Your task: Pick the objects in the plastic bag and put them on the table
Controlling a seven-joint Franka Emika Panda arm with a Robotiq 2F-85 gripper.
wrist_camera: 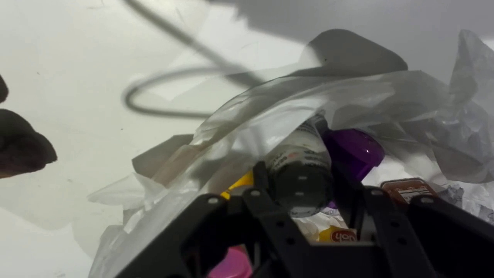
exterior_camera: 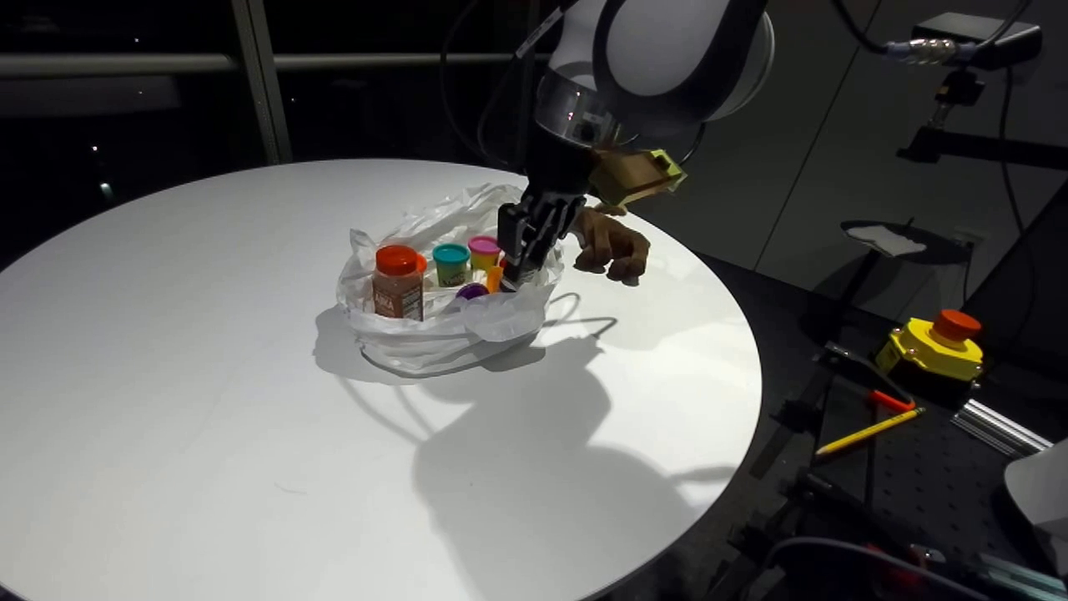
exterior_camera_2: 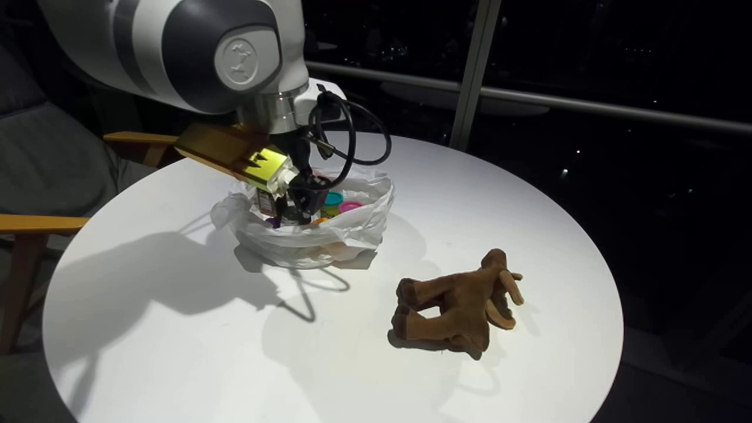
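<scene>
The can (wrist_camera: 301,168) is in the bag (exterior_camera: 434,344), and we have the jaws part-way apart around its dark end, one on each side, though we cannot tell whether they grip it. Just beside it lies the purple cup (wrist_camera: 357,150), further off the teal cup (exterior_camera: 451,267) and jar (exterior_camera: 398,288), while the toy (exterior_camera_2: 470,305) already rests on the surface (exterior_camera_2: 352,376). We judge the step to be grasping the can; next we need a sure hold, then a steady lift clear of the bag.
</scene>
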